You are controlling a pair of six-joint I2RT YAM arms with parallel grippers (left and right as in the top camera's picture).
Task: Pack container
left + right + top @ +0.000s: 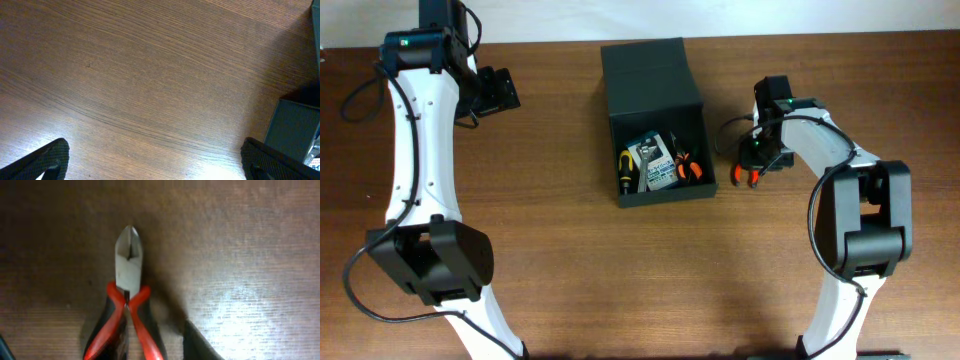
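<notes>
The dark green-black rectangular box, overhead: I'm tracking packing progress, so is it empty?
No, the dark green-black rectangular box holds a yellow-handled screwdriver, a blue-and-white card pack and orange-handled pliers.

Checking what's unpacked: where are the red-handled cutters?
The red-and-black-handled steel cutters are outside, just right of the dark green-black rectangular box, at the right hand in overhead view.

Red-handled cutters point(128, 270) point across the wooden table point(620, 290).

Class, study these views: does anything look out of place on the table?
Yes. Red-handled side cutters lie on the table just right of the container, at the right claw, while the other tools are already inside it.
</notes>
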